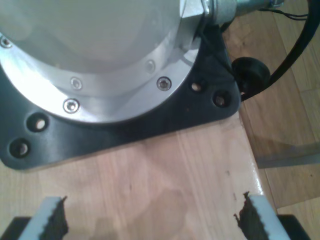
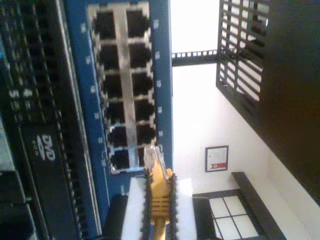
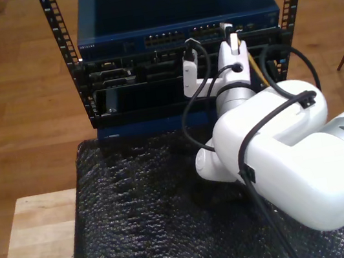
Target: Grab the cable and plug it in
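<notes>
At the exterior view's left, a pale wooden table (image 3: 37,248) edge shows beside a black textured mat (image 3: 154,223) that covers the surface in front of the rack (image 3: 66,60); wood plank floor (image 3: 16,95) lies around it. The rack holds a blue switch (image 3: 173,11) on top, with dark units beneath it. In the second wrist view, a black unit (image 2: 40,145) beside the switch carries a "DVD" logo; other small markings on the blue panel are too blurred to read. A framed sign (image 2: 216,158) hangs on the white wall (image 2: 200,110) in that view, its text illegible. The switch's port block (image 2: 122,85) shows two columns of dark sockets. My second gripper (image 2: 159,200), seen in the exterior view on the white arm (image 3: 280,151) at the right, has its jaws closed on the cable (image 2: 160,192) just behind its plug. The clear plug (image 2: 152,159) sits at the end socket of the block, touching or just at its mouth; I cannot tell whether it is seated. The yellow-orange cable also shows in the exterior view by the gripper (image 3: 252,64). My first gripper (image 1: 150,220) has its jaws spread wide, holding nothing, above pale wood (image 1: 160,185) near a black base plate (image 1: 165,117) and a silver arm base (image 1: 95,55) bolted on it.
</notes>
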Robot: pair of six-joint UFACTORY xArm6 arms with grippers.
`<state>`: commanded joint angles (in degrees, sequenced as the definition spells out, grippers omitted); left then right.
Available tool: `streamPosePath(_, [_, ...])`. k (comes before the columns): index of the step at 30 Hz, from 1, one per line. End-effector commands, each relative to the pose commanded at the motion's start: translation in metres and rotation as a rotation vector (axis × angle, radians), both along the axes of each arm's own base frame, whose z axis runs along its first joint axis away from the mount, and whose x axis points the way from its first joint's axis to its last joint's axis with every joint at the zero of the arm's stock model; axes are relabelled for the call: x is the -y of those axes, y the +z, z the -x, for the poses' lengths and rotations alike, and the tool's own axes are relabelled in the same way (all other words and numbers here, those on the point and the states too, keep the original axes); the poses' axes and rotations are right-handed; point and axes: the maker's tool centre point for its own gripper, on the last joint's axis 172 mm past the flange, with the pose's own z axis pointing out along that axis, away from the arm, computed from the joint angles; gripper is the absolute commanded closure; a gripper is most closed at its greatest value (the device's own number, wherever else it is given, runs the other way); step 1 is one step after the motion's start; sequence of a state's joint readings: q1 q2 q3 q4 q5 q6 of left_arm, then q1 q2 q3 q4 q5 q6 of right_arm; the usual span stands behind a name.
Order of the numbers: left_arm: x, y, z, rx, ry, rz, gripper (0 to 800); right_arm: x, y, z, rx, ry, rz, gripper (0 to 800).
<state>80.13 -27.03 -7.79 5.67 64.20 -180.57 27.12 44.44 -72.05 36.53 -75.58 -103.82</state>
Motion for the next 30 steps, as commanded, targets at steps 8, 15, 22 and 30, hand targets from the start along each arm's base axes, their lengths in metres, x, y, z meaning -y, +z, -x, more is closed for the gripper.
streamPosePath(8, [-0.0003, 0.0002, -0.0001, 0.000, 0.000, -0.002, 0, 0.0027, -0.0029, 0.0008, -0.005, -0.003, 0.002, 800])
streamPosePath(15, [0.0000, 0.0000, 0.0000, 0.000, 0.000, 0.000, 0, 0.0046, -0.0042, 0.0017, -0.007, -0.007, 0.004, 800])
streamPosePath(22, [-0.0003, 0.0002, -0.0001, 0.000, 0.000, -0.002, 0, 0.0050, -0.0033, 0.0017, -0.006, -0.008, 0.003, 800])
streamPosePath(30, [0.0000, 0.0000, 0.0000, 0.000, 0.000, 0.000, 0, 0.0040, -0.0043, 0.0020, -0.008, -0.006, 0.003, 800])
